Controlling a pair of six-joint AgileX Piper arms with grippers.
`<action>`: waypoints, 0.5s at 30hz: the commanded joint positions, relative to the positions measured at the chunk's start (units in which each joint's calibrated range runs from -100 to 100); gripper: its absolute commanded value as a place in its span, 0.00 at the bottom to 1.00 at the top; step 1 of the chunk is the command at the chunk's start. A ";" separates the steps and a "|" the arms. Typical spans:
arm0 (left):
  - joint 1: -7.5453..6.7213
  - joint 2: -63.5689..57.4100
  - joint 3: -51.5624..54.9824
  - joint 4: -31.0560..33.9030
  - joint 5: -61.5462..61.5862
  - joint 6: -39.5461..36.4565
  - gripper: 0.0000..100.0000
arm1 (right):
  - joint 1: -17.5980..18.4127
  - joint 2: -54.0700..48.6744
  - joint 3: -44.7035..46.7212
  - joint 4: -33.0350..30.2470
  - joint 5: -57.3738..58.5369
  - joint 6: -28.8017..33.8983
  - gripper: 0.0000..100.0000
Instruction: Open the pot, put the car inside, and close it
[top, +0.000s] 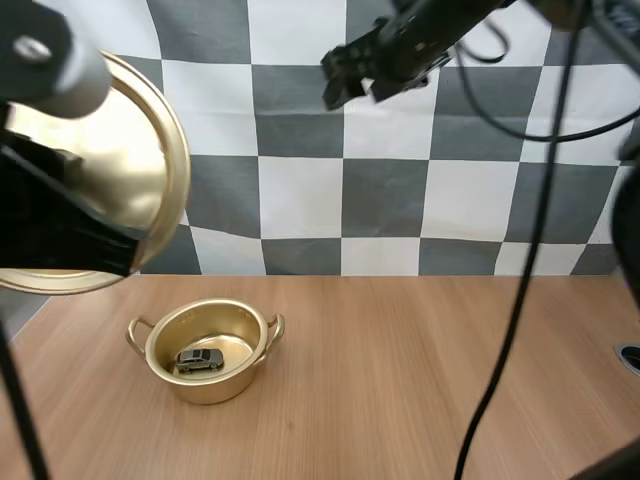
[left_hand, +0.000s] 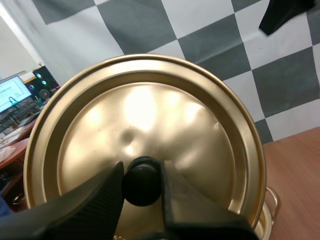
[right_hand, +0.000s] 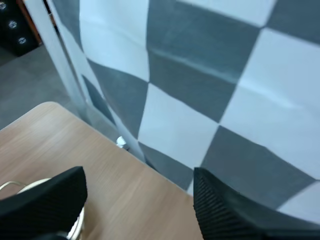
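Observation:
A gold pot (top: 208, 355) stands open on the wooden table, left of centre, and a small grey toy car (top: 200, 359) lies inside it. The gold lid (top: 110, 170) hangs high at the left, tilted, well above the pot. My left gripper (left_hand: 142, 182) is shut on the lid's black knob (left_hand: 141, 181), and the lid (left_hand: 145, 130) spreads out behind the fingers. A bit of the pot's rim (left_hand: 267, 210) peeks out below it. My right gripper (top: 350, 80) is raised high over the table's back, open with nothing between its fingers (right_hand: 225, 210).
Bare wooden table (top: 420, 380) stretches to the right of the pot. A small round dark fitting (top: 630, 357) sits at the table's right edge.

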 joint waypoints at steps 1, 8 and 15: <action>-0.02 1.05 5.46 -1.80 -6.93 0.11 0.00 | -5.59 -6.69 -0.06 -0.01 0.00 -0.51 1.00; -0.02 6.93 12.69 -4.02 -20.04 0.76 0.00 | -6.06 -20.98 0.08 -2.25 0.00 -0.18 1.00; -0.02 15.50 14.65 -5.19 -30.81 1.21 0.00 | -6.06 -30.11 0.08 -3.53 0.00 2.13 1.00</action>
